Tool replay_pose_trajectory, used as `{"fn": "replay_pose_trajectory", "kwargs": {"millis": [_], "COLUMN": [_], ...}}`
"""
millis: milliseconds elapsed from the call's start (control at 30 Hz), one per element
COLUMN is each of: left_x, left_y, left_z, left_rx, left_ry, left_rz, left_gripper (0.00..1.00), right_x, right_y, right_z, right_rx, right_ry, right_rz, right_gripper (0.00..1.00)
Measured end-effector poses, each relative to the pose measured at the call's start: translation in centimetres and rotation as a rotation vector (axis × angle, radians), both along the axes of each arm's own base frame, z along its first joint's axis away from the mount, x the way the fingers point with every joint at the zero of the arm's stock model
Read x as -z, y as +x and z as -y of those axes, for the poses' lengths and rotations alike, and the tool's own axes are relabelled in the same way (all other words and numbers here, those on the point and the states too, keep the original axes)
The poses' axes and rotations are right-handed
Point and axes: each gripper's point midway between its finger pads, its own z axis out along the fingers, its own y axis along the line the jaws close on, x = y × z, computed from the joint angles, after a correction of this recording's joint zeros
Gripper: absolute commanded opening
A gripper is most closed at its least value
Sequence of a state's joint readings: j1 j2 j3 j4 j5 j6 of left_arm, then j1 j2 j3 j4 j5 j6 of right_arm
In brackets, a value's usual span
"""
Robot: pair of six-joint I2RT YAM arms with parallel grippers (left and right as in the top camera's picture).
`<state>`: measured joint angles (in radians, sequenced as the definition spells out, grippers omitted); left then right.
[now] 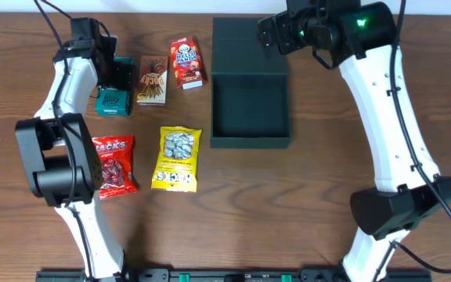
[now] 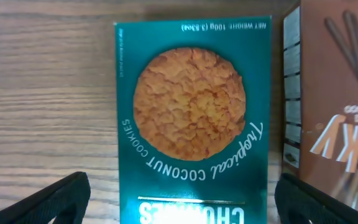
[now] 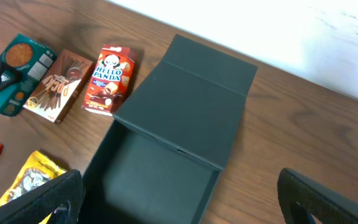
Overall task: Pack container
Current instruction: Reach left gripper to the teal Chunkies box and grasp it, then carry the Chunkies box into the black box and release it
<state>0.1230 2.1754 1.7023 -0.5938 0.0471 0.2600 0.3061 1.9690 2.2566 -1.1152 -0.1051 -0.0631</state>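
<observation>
The left gripper point(image 1: 117, 78) hangs spread wide over the cookie box point(image 2: 191, 124), empty, apparently lined up to pick it; the right gripper point(image 1: 279, 33), likewise spread and empty, hovers above the folded-back lid point(image 1: 249, 41) of the container point(image 1: 249, 110), which sits open and bare right of the snacks point(image 1: 176, 159), ready for filling.

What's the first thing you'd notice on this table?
The big dark container sits open and empty toward the back, lid flapped back. Left of it lie bright snacks: a yellow bag, a red bag, a Hello Panda box. The left arm holds its jaws wide open over a teal cookie carton.
</observation>
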Motion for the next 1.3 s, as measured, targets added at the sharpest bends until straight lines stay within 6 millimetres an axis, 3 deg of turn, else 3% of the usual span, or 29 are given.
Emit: {"fn": "replay_pose_trajectory", "kwargs": {"millis": [433,733,933,1133,1300], "left_x": [4.3,4.2,4.1,2.5,-1.7], "left_y": [-0.7,-0.3,-0.2,0.7,2.4], "left_z": [0.4,0.5,0.5,0.4,0.7], "left_rx": [0.018,0.036,0.023,-0.035,-0.041], "left_ry": [-0.024,-0.022,-0.029,-0.054,-0.08], "left_rz": [-0.084,-0.068,-0.064,-0.049,-0.003], "left_gripper": [1.0,0.77,0.75,0.75,0.73], "right_x": [0.0,0.0,0.0,0.1,0.1], "right_y": [0.0,0.0,0.0,0.1,0.6], "right_z": [0.0,0.0,0.0,0.4,2.0], "right_rx": [0.0,0.0,0.0,0.018,0.062], "right_ry": [0.0,-0.001,-0.001,-0.019,-0.045], "right_rz": [-0.001,-0.002,-0.002,0.003,0.011], "right_gripper": [0.99,0.99,0.99,0.99,0.99]}}
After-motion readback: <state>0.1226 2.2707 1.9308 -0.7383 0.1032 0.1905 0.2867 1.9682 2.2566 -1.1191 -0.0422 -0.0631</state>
